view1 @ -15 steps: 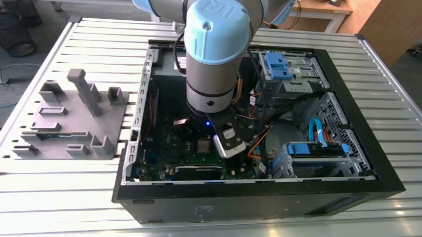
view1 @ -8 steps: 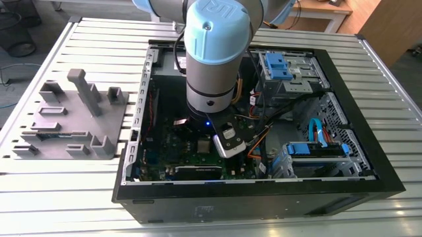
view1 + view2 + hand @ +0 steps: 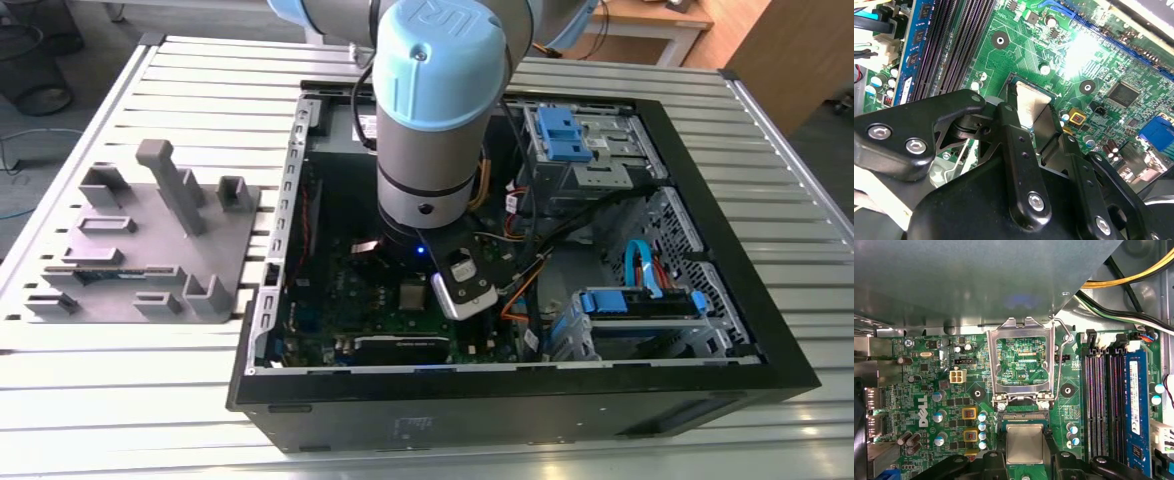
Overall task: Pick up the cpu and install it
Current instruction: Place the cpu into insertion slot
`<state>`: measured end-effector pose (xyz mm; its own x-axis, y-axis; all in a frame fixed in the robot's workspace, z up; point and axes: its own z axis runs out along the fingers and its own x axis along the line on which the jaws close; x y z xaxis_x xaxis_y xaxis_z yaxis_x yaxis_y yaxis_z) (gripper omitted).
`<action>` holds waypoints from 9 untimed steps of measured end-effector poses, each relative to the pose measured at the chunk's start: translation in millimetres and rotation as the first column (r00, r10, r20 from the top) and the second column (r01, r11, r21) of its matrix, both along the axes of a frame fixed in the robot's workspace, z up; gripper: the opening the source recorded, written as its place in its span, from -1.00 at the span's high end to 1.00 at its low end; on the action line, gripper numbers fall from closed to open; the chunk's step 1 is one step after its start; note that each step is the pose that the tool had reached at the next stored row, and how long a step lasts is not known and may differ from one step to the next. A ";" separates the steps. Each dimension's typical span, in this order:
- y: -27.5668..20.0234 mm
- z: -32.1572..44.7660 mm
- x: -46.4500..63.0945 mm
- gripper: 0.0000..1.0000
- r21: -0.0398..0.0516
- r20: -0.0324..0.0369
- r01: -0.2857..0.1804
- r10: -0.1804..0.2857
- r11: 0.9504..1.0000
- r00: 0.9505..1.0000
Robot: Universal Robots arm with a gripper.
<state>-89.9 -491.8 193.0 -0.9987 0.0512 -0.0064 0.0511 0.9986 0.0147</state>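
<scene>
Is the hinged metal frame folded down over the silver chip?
No, in the first wrist view the metal frame stands flipped open beside the uncovered cpu.

Colours for you: cpu top pale silver, plain; board green, fine pale traces; slots black, one stick blue; gripper black; arm grey, cap light blue; case black; table pale grey, ribbed; fixture grey; drive brackets blue; cables yellow.

- The arm stands upright, with its wrist pointing straight down.
- In the second wrist view, the gripper has its 2 black fingers pressed against opposite edges of the cpu.
</scene>
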 end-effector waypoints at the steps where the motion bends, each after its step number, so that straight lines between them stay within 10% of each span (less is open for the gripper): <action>1: 0.0 0.0 0.0 0.24 0.000 0.000 0.000 0.000 1.000 1.000; 9: 0.0 3.8 0.0 0.24 0.000 0.000 0.000 0.000 1.000 1.000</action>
<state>-89.9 -491.8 196.8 -0.9987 0.0513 -0.0064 0.0512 0.9986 0.0148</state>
